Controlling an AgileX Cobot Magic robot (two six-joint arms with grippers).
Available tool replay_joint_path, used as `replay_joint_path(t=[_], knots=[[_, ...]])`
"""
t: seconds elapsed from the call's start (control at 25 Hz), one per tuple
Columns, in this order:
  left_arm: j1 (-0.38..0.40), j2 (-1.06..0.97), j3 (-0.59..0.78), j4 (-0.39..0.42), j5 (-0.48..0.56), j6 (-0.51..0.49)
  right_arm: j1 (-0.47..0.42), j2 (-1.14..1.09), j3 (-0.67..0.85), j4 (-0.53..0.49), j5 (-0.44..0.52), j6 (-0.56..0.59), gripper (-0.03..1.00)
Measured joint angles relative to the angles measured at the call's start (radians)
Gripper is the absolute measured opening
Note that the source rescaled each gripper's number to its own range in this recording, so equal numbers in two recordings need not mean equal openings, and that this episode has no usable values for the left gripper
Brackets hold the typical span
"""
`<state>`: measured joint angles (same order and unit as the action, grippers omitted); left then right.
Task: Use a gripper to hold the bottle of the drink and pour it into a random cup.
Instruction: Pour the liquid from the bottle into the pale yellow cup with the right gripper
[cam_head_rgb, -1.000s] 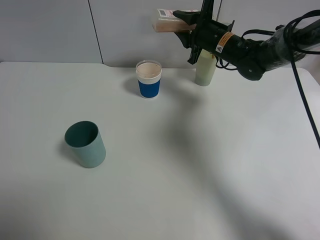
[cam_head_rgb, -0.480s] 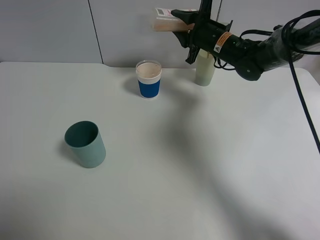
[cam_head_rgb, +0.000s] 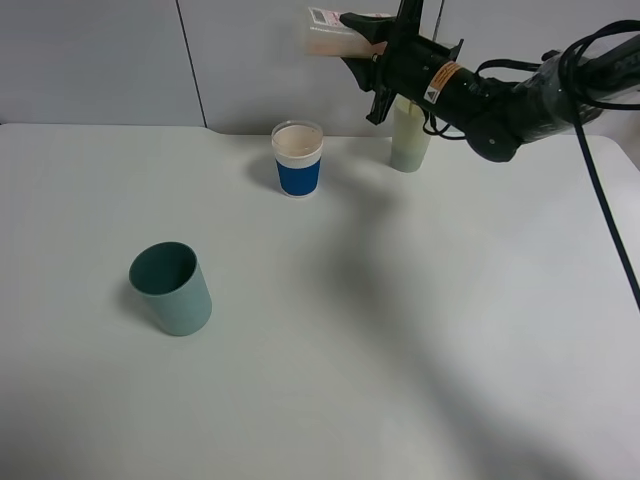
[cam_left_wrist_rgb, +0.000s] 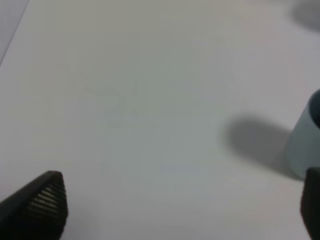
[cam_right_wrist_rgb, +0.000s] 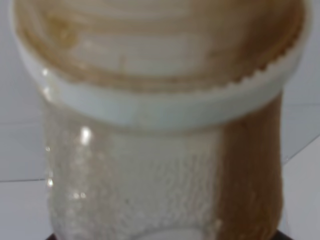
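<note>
My right gripper is shut on the bottle of the drink and holds it lying nearly level, high over the table's back edge, up and to the right of the blue-and-white cup. The right wrist view is filled by the bottle, with its beige rim and brown liquid along one side. A teal cup stands at the left. My left gripper is open and empty over bare table, with the teal cup beside it. It is out of the exterior view.
A pale cream cup stands at the back, partly behind my right arm. The white table meets a grey wall at the back. Black cables hang along the right side.
My right gripper has lifted the bottle slightly higher and a little to the left. The cups have not moved.
</note>
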<state>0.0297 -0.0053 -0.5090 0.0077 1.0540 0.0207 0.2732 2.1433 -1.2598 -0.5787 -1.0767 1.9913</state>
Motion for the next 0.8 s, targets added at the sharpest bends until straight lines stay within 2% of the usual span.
replay_joint_path(t=[0.8], knots=[[0.000,0.000,0.000,0.000,0.000,0.000,0.005,0.000,0.000,0.059,-0.073,0.000,0.00]])
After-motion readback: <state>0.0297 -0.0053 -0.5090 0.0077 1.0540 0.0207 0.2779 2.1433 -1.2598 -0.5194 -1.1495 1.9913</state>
